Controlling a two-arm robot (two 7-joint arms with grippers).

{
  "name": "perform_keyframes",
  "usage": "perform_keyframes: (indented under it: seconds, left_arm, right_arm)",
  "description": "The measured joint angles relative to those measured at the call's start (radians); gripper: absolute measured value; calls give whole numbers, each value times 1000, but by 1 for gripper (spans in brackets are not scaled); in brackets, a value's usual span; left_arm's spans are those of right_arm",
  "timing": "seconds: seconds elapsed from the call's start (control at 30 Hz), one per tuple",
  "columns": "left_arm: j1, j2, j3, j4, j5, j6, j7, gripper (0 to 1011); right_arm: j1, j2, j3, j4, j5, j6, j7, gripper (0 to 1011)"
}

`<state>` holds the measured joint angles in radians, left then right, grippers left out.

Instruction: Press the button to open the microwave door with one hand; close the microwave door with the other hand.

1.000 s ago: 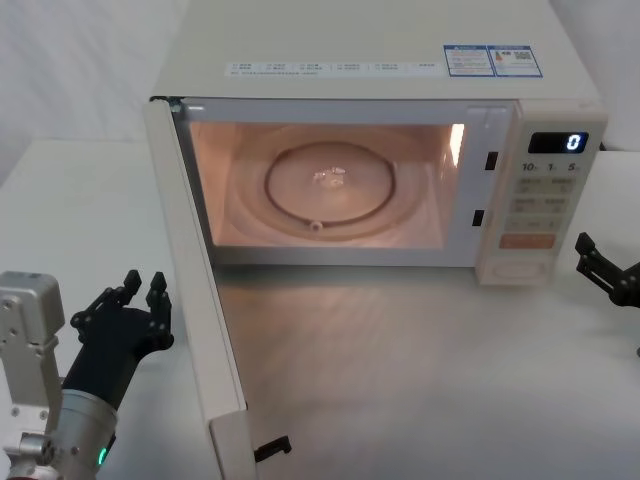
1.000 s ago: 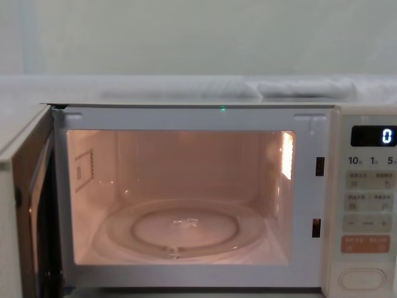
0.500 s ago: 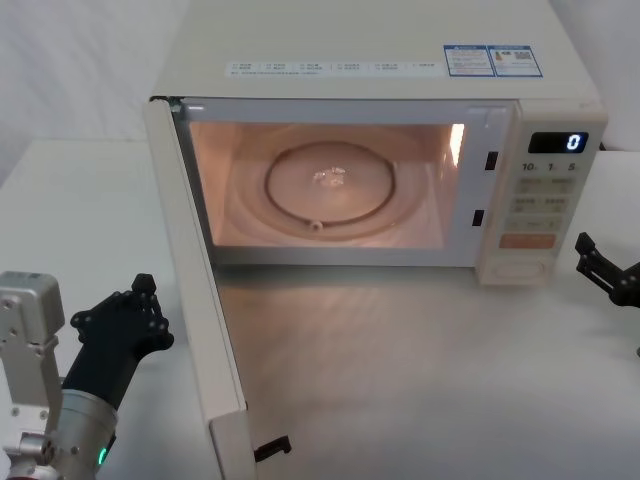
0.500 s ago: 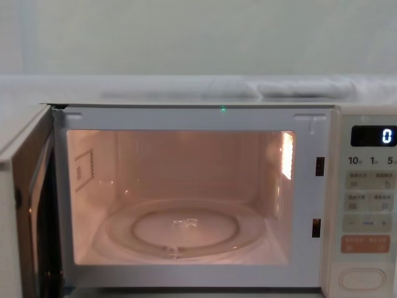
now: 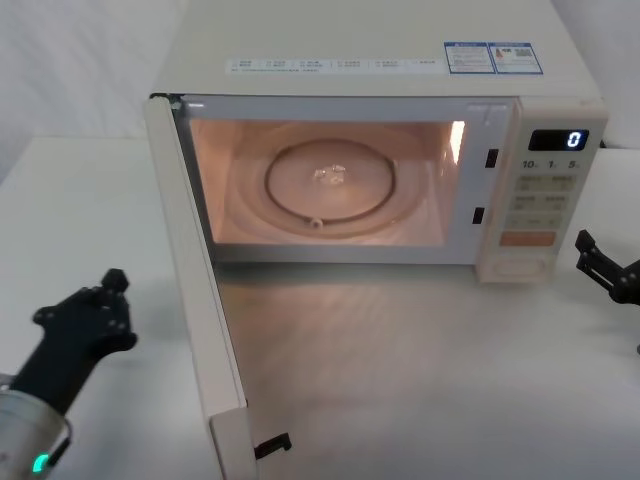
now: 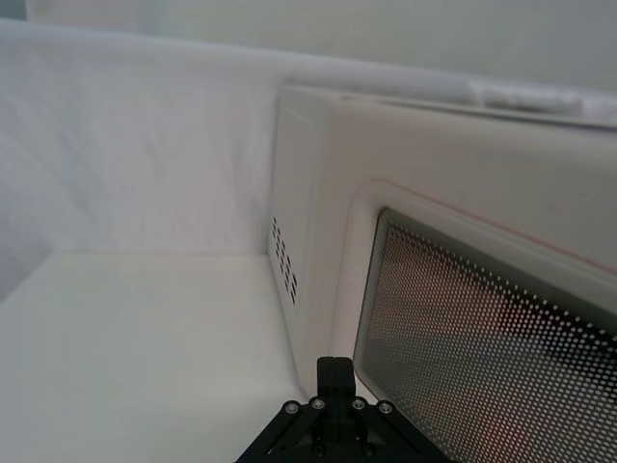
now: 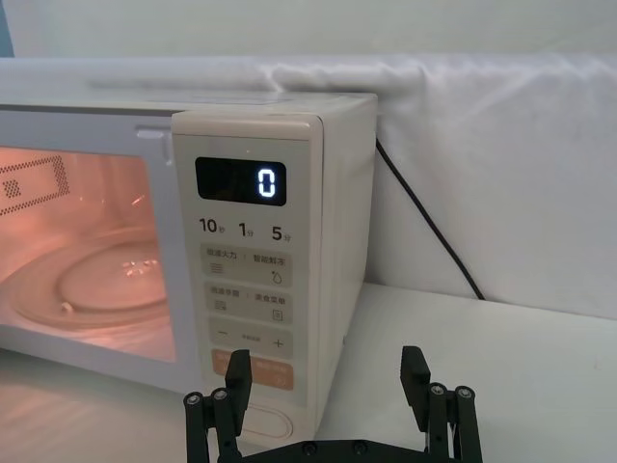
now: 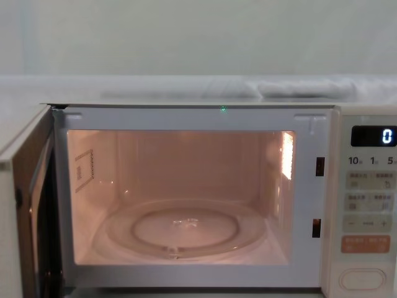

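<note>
The microwave door [image 5: 192, 290] stands wide open, swung out from its left hinge toward me; its edge shows at the left of the chest view [image 8: 17, 217]. The left wrist view faces the door's outer side with the dotted dark window [image 6: 472, 328]. My left gripper [image 5: 112, 283] is shut and empty, above the table to the left of the door, a short gap from its outer face. The button [image 5: 515, 268] sits at the bottom of the control panel [image 8: 361, 279] [image 7: 275, 422]. My right gripper [image 5: 600, 262] [image 7: 327, 365] hovers open just right of the panel, level with the button.
The lit cavity holds a glass turntable [image 5: 330, 185]. The display [image 7: 241, 181] reads 0. A black power cord [image 7: 424, 217] runs down behind the microwave's right side. White table [image 5: 420, 380] lies in front of the cavity, with a white cloth backdrop behind.
My left gripper has closed its fingers and drawn back left, farther from the door's outer face. The door, the button and the right gripper have not moved.
</note>
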<state>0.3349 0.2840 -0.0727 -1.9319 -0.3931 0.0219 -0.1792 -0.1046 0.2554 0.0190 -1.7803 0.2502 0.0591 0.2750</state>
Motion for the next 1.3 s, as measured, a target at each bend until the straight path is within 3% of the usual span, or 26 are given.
perform_keyframes:
  seconds: [0.1, 0.3, 0.57, 0.83, 1.27, 1.3]
  left_arm:
    - [32, 27, -46, -30, -46, 0, -35, 0]
    - [78, 70, -104, -71, -87, -20, -77, 0]
    - [86, 124, -118, -99, -126, -68, -154, 0]
    - [16, 167, -60, -90, -141, -80, -195, 0]
    - [-168, 223, 125, -45, -152, -36, -270, 0]
    - [-168, 223, 125, -45, -152, -36, -270, 0]
  right_arm:
    - [0, 0, 0, 0, 0, 0, 0, 1002]
    - [0, 0, 0, 0, 0, 0, 0, 1002]
    - [0, 0, 0, 0, 0, 0, 0, 1002]
    - [0, 0, 0, 0, 0, 0, 0, 1002]
    - [0, 0, 0, 0, 0, 0, 0, 1002]
    - [0, 0, 0, 0, 0, 0, 0, 1002]
